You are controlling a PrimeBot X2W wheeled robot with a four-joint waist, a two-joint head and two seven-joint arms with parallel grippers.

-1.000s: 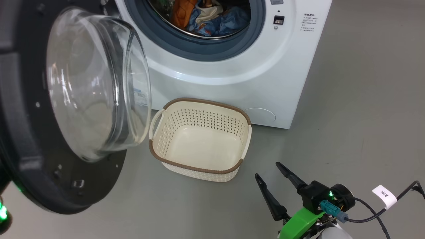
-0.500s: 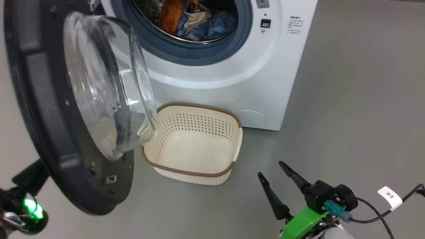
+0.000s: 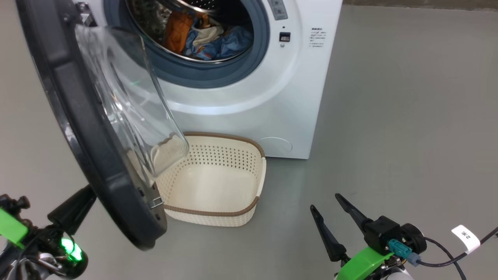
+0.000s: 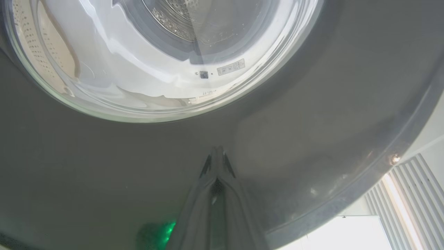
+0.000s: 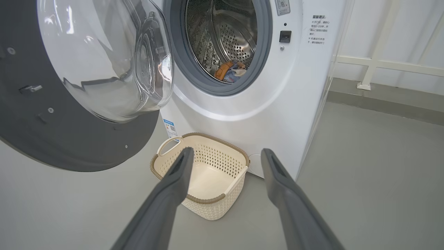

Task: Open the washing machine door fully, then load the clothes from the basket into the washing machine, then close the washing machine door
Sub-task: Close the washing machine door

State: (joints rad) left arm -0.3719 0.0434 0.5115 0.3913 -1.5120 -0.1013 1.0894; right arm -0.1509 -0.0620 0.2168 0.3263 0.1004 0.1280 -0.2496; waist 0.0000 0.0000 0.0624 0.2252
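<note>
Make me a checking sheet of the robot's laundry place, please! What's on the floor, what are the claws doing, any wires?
Surface: grey floor, smooth.
Job's things: washing machine door open, swung out at the left; clothes lie inside the washing machine; basket empty on the floor in front.
Clutter: nothing seen.
Claws: left claw shut, tips against the door's dark outer face; right claw open, holding nothing, well above the floor.
Cables: black cable with a white tag by the right wrist.
Surroundings: white railing along the wall.
</note>
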